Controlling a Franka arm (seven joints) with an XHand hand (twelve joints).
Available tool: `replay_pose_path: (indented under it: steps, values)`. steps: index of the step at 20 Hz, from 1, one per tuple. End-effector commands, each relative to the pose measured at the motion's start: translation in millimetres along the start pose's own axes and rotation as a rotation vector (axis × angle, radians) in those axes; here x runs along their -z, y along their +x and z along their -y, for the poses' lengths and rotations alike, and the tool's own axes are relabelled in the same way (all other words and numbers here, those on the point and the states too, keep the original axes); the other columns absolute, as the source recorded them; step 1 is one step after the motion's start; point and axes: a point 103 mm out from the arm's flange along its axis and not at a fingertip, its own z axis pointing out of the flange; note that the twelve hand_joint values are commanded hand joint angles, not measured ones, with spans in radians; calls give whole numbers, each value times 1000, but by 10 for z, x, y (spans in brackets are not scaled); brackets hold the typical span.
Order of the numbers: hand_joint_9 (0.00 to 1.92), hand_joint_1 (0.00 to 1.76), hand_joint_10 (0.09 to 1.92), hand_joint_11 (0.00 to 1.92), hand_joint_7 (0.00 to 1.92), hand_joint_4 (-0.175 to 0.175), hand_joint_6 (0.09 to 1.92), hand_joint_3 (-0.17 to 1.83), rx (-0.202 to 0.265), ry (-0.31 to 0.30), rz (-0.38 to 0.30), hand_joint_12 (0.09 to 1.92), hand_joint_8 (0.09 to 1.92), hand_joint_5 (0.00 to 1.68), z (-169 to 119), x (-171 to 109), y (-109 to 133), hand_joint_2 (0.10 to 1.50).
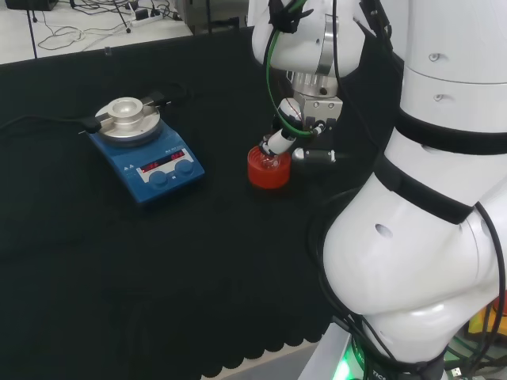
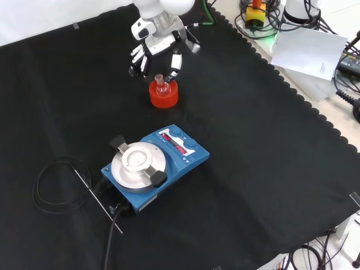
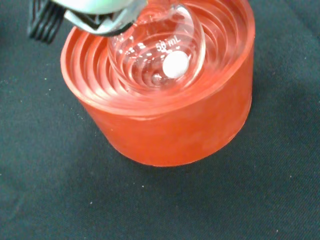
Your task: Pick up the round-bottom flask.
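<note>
Flask: round-bottom flask (image 2: 162, 84) seated in red ribbed stand (image 2: 163, 95), neck upright, directly beneath the hand (image 2: 154, 55).
Hand: fingers spread apart, holding nothing.

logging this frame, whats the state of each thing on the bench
flask: upright in the red stand, not lifted
red stand: on the cloth, holding the flask
hand: open, fingers around the flask neck
stirrer plate: display lit, a metal flask holder on its top
</note>
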Motion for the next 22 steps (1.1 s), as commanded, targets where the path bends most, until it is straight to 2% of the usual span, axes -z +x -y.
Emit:
replay_pose_path:
  steps: [1, 12, 15, 16, 17, 18, 20, 22]
  values:
    - [472, 879, 677, 190, 244, -58, 777, 653, 2, 0, -1, 1397, 656, 886, -4, 15, 17, 632]
    - [484, 888, 670, 212, 249, -63, 800, 641, -5, 9, 22, 1385, 659, 899, -29, 13, 38, 650]
    - [492, 907, 668, 223, 254, -68, 800, 637, -8, -7, 33, 1381, 662, 945, -22, 20, 40, 666]
    - [505, 962, 665, 236, 263, 19, 836, 568, -10, -18, 40, 1378, 667, 1001, -20, 27, 44, 731]
    - [521, 1007, 661, 254, 275, 90, 862, 514, -12, -24, 47, 1371, 670, 1046, -18, 35, 47, 779]
    - [542, 1036, 652, 279, 290, 132, 881, 508, -13, -29, 50, 1357, 668, 1076, -14, 43, 49, 794]
    - [576, 1062, 628, 314, 316, 166, 920, 567, -15, -29, 49, 1343, 661, 1100, -8, 65, 45, 774]
    - [592, 1072, 616, 328, 327, 167, 939, 612, -17, -28, 40, 1339, 658, 1107, 1, 102, 41, 754]
